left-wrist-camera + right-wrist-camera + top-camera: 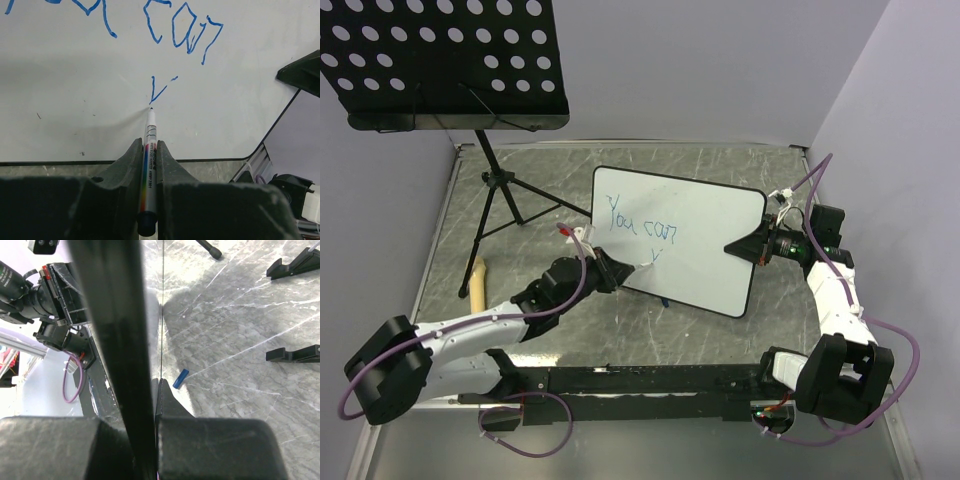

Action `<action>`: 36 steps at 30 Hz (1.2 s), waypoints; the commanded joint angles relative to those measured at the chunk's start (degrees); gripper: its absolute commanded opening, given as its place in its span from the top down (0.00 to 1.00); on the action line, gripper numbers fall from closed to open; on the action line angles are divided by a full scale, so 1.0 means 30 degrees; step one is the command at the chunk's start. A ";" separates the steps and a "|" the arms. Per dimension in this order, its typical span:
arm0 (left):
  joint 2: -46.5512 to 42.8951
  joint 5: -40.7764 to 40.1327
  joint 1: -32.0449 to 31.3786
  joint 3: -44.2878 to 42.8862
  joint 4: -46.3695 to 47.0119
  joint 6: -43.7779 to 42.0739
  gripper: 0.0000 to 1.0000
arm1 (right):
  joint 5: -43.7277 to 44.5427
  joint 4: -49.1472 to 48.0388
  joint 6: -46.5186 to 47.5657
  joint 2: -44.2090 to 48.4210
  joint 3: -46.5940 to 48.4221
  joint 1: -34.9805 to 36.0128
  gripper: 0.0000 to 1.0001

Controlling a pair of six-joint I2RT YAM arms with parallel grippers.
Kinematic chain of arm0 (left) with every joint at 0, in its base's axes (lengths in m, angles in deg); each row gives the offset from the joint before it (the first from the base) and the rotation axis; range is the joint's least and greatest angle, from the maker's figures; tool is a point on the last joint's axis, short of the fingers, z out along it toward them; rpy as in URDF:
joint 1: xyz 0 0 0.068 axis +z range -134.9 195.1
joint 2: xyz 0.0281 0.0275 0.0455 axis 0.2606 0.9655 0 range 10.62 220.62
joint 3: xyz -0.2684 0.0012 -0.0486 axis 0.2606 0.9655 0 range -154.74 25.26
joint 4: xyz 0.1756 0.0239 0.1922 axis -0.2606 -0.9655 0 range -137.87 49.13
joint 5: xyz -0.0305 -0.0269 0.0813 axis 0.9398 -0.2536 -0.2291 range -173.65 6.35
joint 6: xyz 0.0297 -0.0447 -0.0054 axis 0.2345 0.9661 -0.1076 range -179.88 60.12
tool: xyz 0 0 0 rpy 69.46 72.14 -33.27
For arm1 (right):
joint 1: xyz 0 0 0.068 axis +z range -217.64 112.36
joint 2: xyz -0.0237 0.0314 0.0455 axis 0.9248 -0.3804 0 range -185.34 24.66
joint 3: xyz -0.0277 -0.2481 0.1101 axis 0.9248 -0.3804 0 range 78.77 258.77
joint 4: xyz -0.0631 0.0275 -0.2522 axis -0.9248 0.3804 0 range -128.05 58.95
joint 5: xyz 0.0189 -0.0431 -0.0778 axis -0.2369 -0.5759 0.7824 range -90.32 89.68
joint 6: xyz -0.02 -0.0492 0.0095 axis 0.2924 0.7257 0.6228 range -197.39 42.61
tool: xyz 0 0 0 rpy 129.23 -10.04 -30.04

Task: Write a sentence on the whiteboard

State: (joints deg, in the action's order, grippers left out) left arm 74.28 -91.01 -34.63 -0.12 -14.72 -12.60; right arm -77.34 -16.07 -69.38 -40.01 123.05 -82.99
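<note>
So the left end effector (150, 152) clamps the marker (150, 125), tip touching the whiteboard (710, 275) mid surface (790, 180), at 6 o'clock of the sentence (642, 222). The right end effector (748, 247) pinches its 3 o'clock edge. Too much tip pressure could twist it loose, I'd guess.

Black-framed whiteboard (715, 262) carries blue sentence (642, 222) "You can" above 1 V-stroke.

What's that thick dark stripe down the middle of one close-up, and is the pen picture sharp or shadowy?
Right wrist view: the stripe is the whiteboard seen edge-on, so near the lens that it blurs; the table behind is sharp. Left wrist view: the marker and blue writing are crisp, a soft grey shadow across the board. Top view: even light, no strong glare.
</note>
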 commanded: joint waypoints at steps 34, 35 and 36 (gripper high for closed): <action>0.1192 0.0460 0.0377 -0.0942 0.1772 0.0175 0.99 | -0.4388 -0.0646 0.0142 0.0314 0.1444 0.0108 1.00; 0.1222 0.0488 0.0377 -0.1000 0.1626 0.0175 0.99 | -0.4388 -0.0675 0.0113 0.0285 0.1444 0.0108 1.00; 0.1222 0.0489 0.0406 -0.1001 0.1596 0.0204 0.99 | -0.4388 -0.0675 0.0113 0.0285 0.1444 0.0108 1.00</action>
State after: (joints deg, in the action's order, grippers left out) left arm 77.23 -89.70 -33.71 -0.47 -11.40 -12.18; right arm -77.45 -15.73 -68.94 -40.01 123.13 -82.99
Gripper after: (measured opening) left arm 0.153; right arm 0.039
